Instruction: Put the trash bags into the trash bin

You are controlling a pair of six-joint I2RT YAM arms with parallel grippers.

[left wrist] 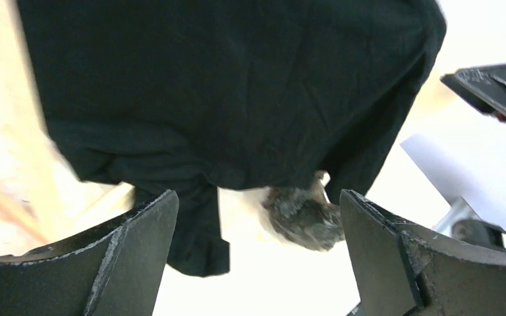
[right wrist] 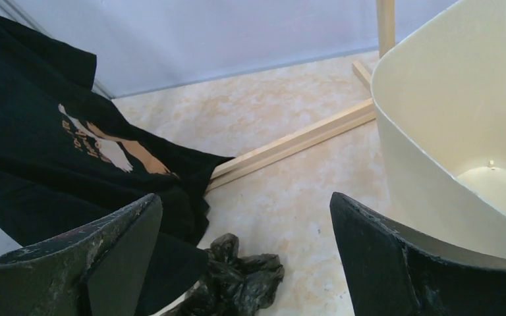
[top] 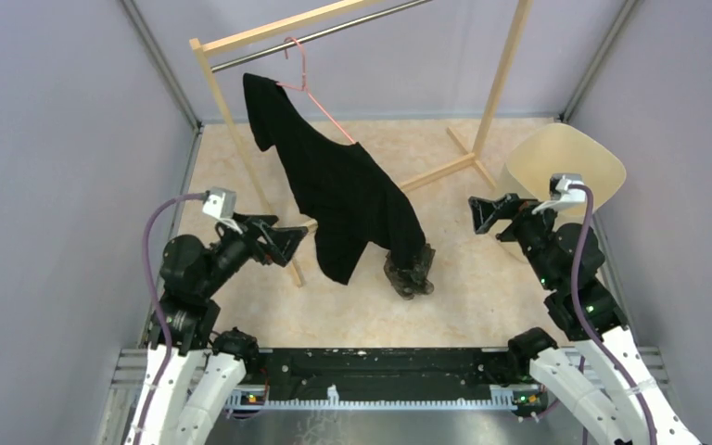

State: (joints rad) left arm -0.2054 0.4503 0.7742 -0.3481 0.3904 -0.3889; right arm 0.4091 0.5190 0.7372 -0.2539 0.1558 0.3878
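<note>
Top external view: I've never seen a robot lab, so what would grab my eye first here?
A black T-shirt on a pink hanger droops from the wooden rack in the middle. A crumpled dark trash bag lies just below it on the beige surface. The left gripper and right gripper, both open, point at it from either side. A cream trash bin stands at the far right.

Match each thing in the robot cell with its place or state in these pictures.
Things:
1 trash bag
2 trash bin
3 T-shirt
4 left gripper

Places or states:
a hangs from a pink hanger
b open, holding nothing
c crumpled on the floor
d stands at the far right

Pairs: 1-c, 2-d, 3-a, 4-b.
</note>
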